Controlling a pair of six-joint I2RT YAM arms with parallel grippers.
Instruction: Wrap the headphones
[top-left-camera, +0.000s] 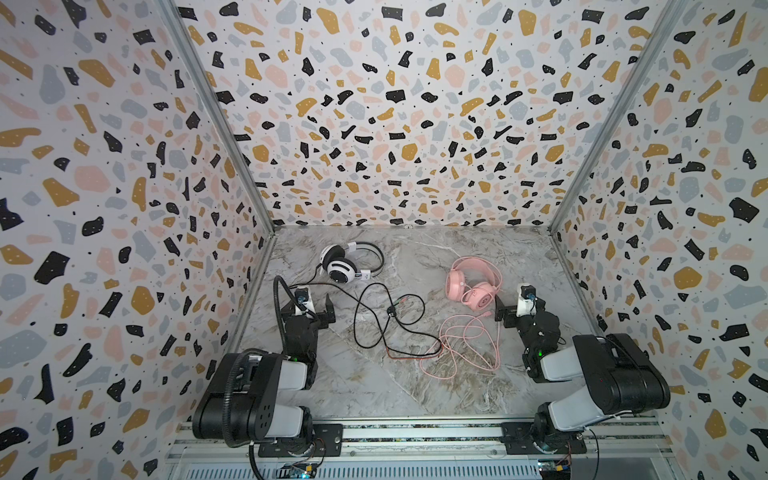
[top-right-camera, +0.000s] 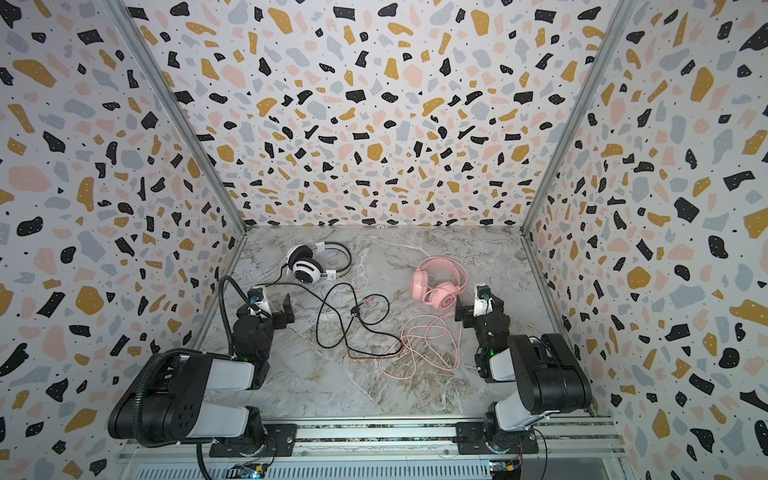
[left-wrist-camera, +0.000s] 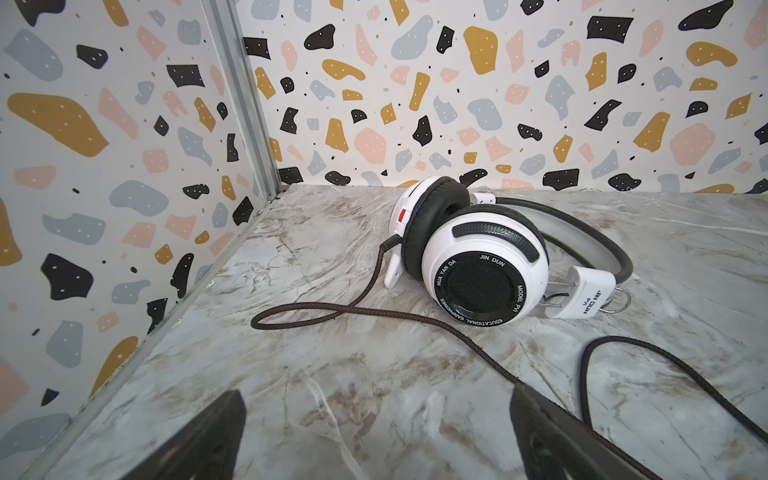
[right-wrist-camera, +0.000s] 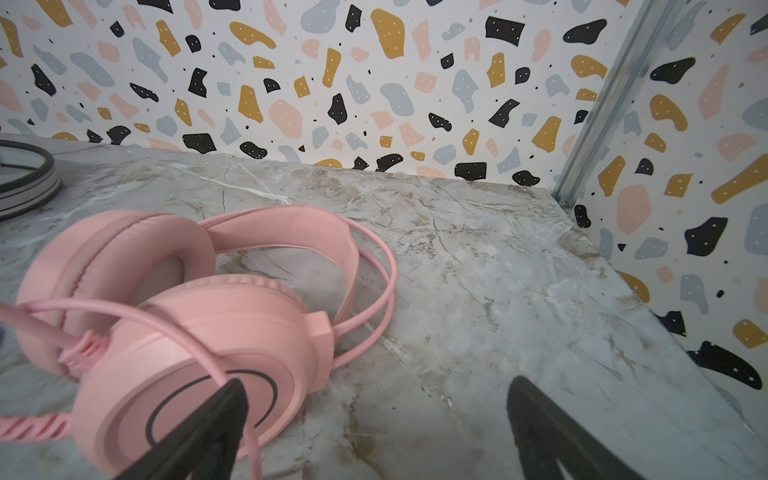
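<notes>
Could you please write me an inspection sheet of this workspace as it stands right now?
Surface: marble-patterned table, flat, no spills seen.
Job's things: white headphones lie at the back left and pink headphones at the right; both are unwrapped.
Clutter: nothing seen.
Grippers: left gripper is open and empty, facing the white headphones. Right gripper is open and empty, close beside the pink headphones.
Cables: black cable and pink cable sprawl in loose loops across the table, and they overlap near the middle.
Surroundings: terrazzo-patterned walls on three sides, and a metal rail carrying the arm bases at the front.
</notes>
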